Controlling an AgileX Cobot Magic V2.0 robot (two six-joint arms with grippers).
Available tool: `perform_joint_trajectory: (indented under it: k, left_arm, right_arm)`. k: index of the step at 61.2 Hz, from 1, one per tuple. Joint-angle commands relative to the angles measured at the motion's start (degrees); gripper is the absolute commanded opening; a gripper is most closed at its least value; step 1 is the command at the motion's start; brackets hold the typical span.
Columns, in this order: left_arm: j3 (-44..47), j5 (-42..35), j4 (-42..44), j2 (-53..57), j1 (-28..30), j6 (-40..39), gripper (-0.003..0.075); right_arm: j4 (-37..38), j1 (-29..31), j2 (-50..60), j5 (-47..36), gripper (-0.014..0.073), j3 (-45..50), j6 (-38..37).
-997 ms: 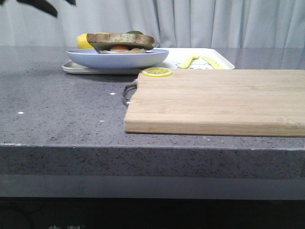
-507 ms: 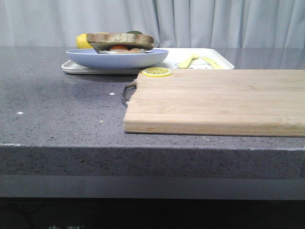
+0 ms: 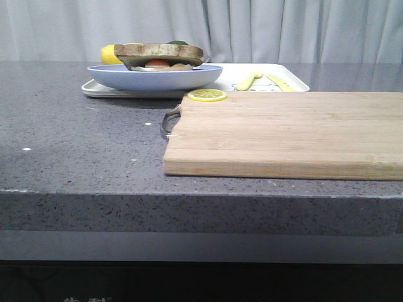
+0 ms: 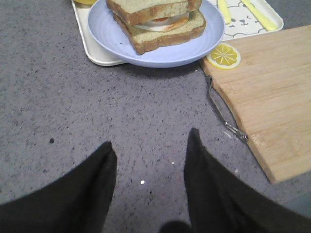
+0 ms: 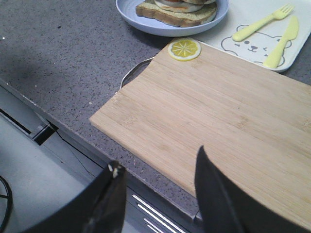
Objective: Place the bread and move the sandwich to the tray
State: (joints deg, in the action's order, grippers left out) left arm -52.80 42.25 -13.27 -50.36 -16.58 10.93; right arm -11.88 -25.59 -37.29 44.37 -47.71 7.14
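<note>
Grey speckled stone makes up the table [image 3: 82, 157], and nearest the robot on it lies a light wooden cutting board [image 3: 283, 132] with a metal handle [image 3: 169, 121] at its left end. A yellow lemon slice [image 3: 207, 95] sits on the board's far left corner. Behind the board is the white tray [image 3: 101, 90], and the pale blue plate [image 3: 154, 77] rests on the tray's left part, carrying the sandwich [image 3: 159, 55].

From the front the sandwich shows only as a brown-crusted edge with a bit of orange under it, and a yellow fruit [image 3: 111, 55] peeks out behind it. The left wrist view looks down and shows what the front cannot: the top slice of bread [image 4: 150, 8] laid over the fried egg on the lower toast, and the plate overhanging the tray's near rim. The right wrist view shows a yellow fork [image 5: 262, 22] and yellow knife [image 5: 283, 41] lying on a bear drawing on the tray's right part.

Neither arm appears in the front view. The left end effector [image 4: 150, 153] hangs released above bare table, fingers apart, holding nothing. The right end effector [image 5: 158, 182] is likewise spread and empty, above the board's near edge.
</note>
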Motion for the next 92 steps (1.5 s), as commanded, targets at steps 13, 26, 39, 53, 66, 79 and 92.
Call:
perform_joint_trajectory:
  k: [13, 26, 39, 53, 66, 79, 92]
  left_arm:
    - [9.7, -5.3, 2.5, 16.4, -0.6, 0.1, 0.0334]
    - [12.6, -5.4, 5.0, 24.0, -0.6, 0.1, 0.0334]
    - [13.0, -7.0, 5.0, 24.7, -0.6, 0.1, 0.0333]
    - [13.1, -8.5, 5.0, 24.7, -0.6, 0.1, 0.0176]
    - [13.1, -8.7, 5.0, 24.7, -0.6, 0.1, -0.002]
    - [13.1, -8.4, 4.8, 24.7, -0.6, 0.1, -0.002]
    - [13.1, -8.4, 4.8, 24.7, -0.6, 0.1, -0.002]
  right_arm:
    - [-0.2, 0.4, 0.2, -3.7, 0.036, -1.5, 0.2]
    - [-0.2, 0.4, 0.2, -3.5, 0.036, -1.5, 0.2]
    - [-0.2, 0.4, 0.2, -3.4, 0.0354, -1.5, 0.2]
    - [-0.2, 0.4, 0.2, -2.3, 0.0092, -1.5, 0.2]
    - [-0.2, 0.4, 0.2, -0.9, -0.0068, -1.5, 0.2]
    - [-0.2, 0.4, 0.2, -1.0, -0.0071, -1.5, 0.2]
    - [-0.2, 0.4, 0.2, -1.0, -0.0071, -1.5, 0.2]
